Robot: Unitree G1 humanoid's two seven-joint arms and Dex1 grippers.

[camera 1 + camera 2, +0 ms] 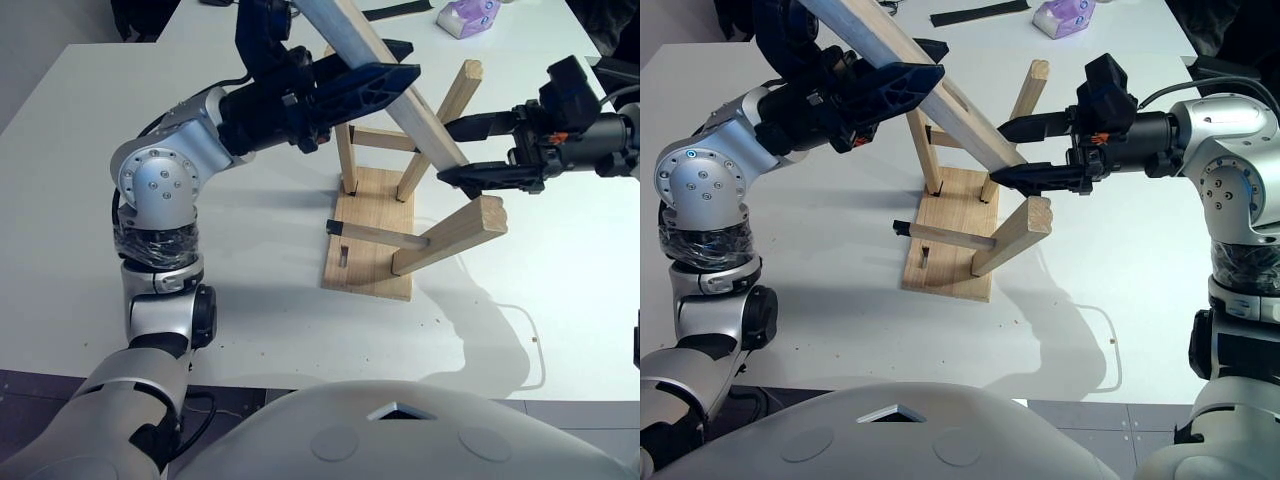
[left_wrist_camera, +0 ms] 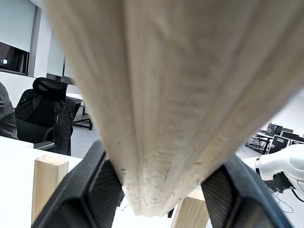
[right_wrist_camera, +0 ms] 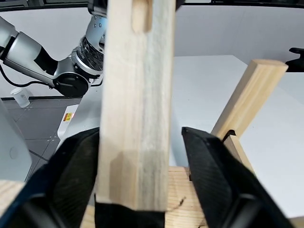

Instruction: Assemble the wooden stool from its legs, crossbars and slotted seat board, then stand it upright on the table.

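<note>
- The left pincer [image 1: 385, 65] is clamped on the upper part of the loose leg [image 1: 425, 120], with the wood pressed between both of its pads.
- The leg's long axis slants down from far left, up in the air, to near right. Its lower end hangs above the right side of the seat board [image 1: 372, 282].
- The right pincer [image 1: 478, 150] comes in from the right, its fingers spread to either side of that lower end. In the right wrist view one pad [image 3: 209, 166] stands off the wood with a gap showing, so it brackets the leg and does not grip it.
- The seat board lies flat on the table [image 1: 250, 290], underside up, with legs already in three corners.
- The tilted leg [image 1: 455, 235] at the near right corner carries a crossbar [image 1: 385, 237] that points left with its tip free.
- The empty slot [image 1: 343, 258] is at the near left corner, under that free tip.
- The relation that matters is that the slot lies to the left of the loose leg's lower end and nearer, on the left arm's side.
- My judgement is that the lower end must swing left and toward the near edge, and the leg must come close to upright, so it can meet both the slot and the crossbar tip.
</note>
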